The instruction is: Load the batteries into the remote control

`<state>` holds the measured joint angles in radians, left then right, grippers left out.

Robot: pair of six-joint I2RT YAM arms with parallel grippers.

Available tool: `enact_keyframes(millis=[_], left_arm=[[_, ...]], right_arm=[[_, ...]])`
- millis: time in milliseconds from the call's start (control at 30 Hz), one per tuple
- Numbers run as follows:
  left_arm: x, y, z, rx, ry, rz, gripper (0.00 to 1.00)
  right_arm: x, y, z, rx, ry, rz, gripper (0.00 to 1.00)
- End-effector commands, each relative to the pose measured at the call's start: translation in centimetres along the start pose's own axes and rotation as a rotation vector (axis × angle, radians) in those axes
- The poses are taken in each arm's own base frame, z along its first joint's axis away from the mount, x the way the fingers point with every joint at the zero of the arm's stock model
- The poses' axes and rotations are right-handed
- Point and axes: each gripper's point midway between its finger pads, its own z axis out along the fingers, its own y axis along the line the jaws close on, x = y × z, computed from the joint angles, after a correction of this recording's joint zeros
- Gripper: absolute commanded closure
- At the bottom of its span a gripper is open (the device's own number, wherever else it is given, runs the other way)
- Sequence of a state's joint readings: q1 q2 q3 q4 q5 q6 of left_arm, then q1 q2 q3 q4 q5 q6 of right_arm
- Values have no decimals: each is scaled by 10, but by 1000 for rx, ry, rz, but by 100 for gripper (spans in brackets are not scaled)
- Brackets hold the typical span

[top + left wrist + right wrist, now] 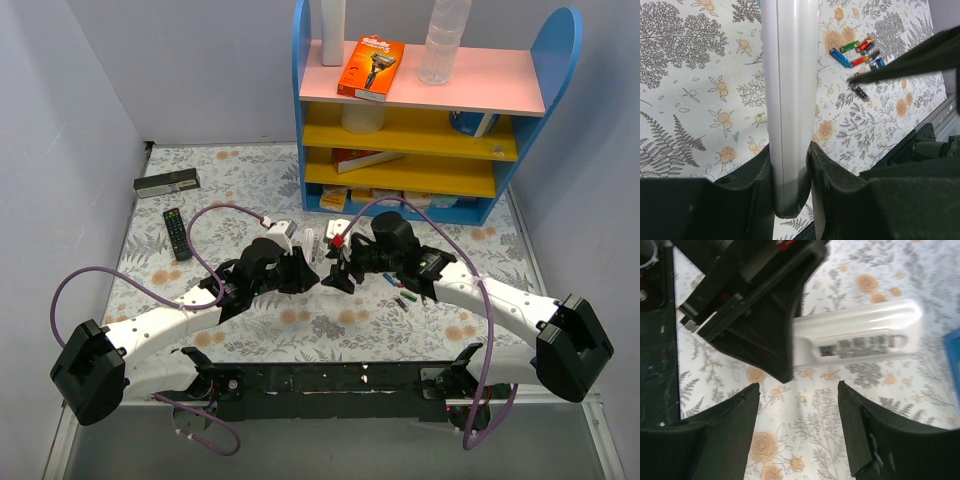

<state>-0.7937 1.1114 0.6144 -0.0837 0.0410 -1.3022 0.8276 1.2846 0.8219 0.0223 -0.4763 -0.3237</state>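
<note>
My left gripper (790, 170) is shut on the lower end of the white remote control (790, 90), which it holds above the floral table cover. In the top view the remote (313, 246) sticks out from the left gripper (305, 268) toward the shelf. My right gripper (799, 390) is open and empty, facing the left one at the table's middle (335, 275). The right wrist view shows the remote's labelled side (860, 337) beyond the open jaws. The batteries (857, 52) lie in a loose cluster on the table (398, 290) under the right arm. The back cover is not visible.
A blue shelf unit (430, 110) with a razor box and a bottle stands at the back. A black remote (176, 232) and a long dark flat box (167, 183) lie at the far left. Purple cables loop over both arms.
</note>
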Motion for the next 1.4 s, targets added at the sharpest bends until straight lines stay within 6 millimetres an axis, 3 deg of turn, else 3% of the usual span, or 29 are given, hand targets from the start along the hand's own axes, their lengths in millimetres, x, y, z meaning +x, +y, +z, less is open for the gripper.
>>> enact_keyframes(millis=[0, 67, 200, 367, 467, 600, 933, 1167, 1367], left_arm=[[-17, -11, -5, 39, -60, 11, 100], [-19, -13, -5, 53, -67, 18, 100], [-19, -15, -7, 72, -75, 25, 100], [-19, -18, -9, 90, -79, 27, 100], [-26, -26, -11, 128, -112, 37, 100], [-29, -28, -15, 148, -139, 40, 100], [-34, -28, -12, 144, -167, 52, 100], [-43, -31, -10, 150, -203, 50, 100], [-44, -30, -9, 160, -224, 50, 100]], right_arm=[[-32, -31, -21, 162, -113, 14, 23], [-35, -42, -26, 203, -150, 69, 18], [-45, -72, -40, 380, -198, 226, 18], [-62, -66, -38, 330, -253, 203, 18], [-63, -73, -38, 359, -253, 204, 18], [-72, -89, -42, 438, -262, 337, 18], [-76, -79, -30, 391, -261, 729, 12], [-63, -67, -12, 346, -216, 855, 9], [-66, -60, -2, 297, -225, 889, 10]])
